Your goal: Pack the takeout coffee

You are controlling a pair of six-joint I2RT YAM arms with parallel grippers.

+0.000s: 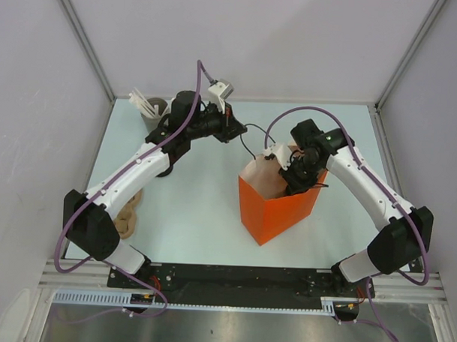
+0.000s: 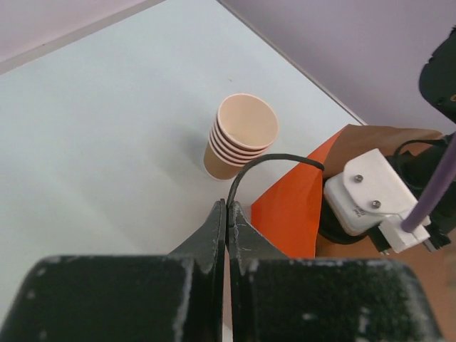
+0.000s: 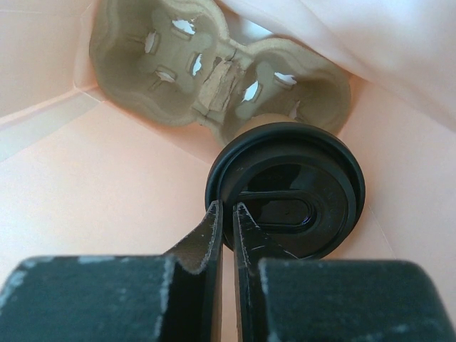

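Right wrist: right fingers [image 3: 212, 239] tight on takeout coffee [image 3: 288, 187], cup hidden; left fingers [image 2: 212, 229] clenched.

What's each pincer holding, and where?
Left pincer pinches the orange bag's black cord handle; right pincer grips the takeout coffee by its lid rim, inside the bag.

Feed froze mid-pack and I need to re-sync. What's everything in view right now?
open orange paper bag: one, orange, table centre-right
moulded pulp cup carrier: one, beige, bottom of the bag
round black plastic lid: one, black, inside the bag; cup beneath hidden
stack of tan paper cups: one stack, tan, beside the bag
tan stacked items: unclear, table's left edge
grey holder of white sticks: one, far-left corner
left fingers: black, shut on the bag's black cord handle
right fingers: black, in the bag, closed on the lid's rim
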